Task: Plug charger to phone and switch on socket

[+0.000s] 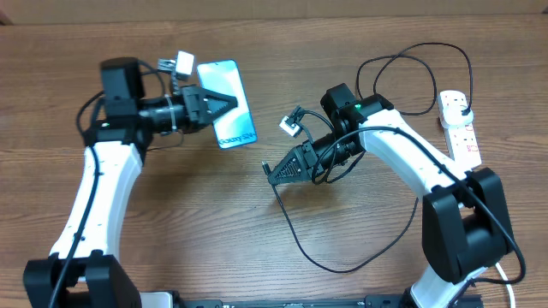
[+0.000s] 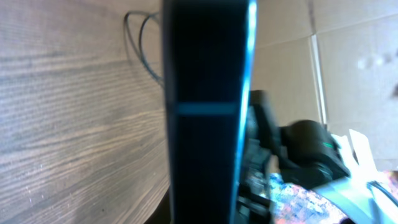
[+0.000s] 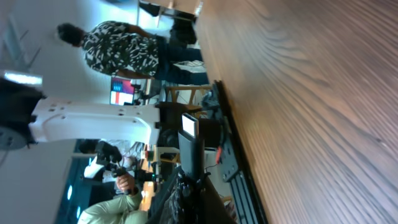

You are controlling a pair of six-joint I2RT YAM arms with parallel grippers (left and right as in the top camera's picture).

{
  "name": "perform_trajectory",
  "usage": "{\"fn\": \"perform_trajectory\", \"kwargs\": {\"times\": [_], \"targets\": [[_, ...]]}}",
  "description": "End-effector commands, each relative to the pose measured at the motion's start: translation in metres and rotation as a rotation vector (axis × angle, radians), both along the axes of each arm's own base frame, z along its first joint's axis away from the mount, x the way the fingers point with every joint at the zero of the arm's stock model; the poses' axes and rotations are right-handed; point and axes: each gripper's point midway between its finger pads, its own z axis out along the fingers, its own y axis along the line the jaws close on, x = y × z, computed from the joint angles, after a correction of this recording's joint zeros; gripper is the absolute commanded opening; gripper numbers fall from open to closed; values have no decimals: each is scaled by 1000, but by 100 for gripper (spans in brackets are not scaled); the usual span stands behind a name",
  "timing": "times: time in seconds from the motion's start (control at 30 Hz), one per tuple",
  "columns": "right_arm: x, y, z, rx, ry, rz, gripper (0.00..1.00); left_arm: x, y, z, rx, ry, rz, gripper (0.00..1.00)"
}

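Note:
My left gripper is shut on the phone and holds it tilted above the table at the back left, lit blue screen showing. In the left wrist view the phone is a dark slab seen edge-on, hiding my fingers. My right gripper is shut on the tip end of the charger, a thin black cable that loops over the table to the white socket at the far right. In the right wrist view the dark tip of the charger sticks out past my fingers. A gap separates that tip and the phone.
The charger's slack also coils at the back right beside the socket. A wooden table carries everything. Past the table edge, the right wrist view shows people and equipment.

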Motion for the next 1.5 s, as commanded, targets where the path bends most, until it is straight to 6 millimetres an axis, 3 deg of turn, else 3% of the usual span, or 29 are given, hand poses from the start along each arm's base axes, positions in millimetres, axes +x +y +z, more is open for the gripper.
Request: {"fn": "perform_trajectory", "kwargs": {"times": [0.0,0.43,0.9,1.47], "targets": [[-5,3,26,79,-52,10,4,5,-6,-12,18,51,17,4],[23,14,17,-14,-62,-69,4,14,-5,-26,-1,138,49,4],[24,34,23,11,-82,-59,4,22,-5,-8,-62,100,44,4],[29,37,27,38,-124,-58,4,10,-12,5,-76,-61,-81,4]]}}
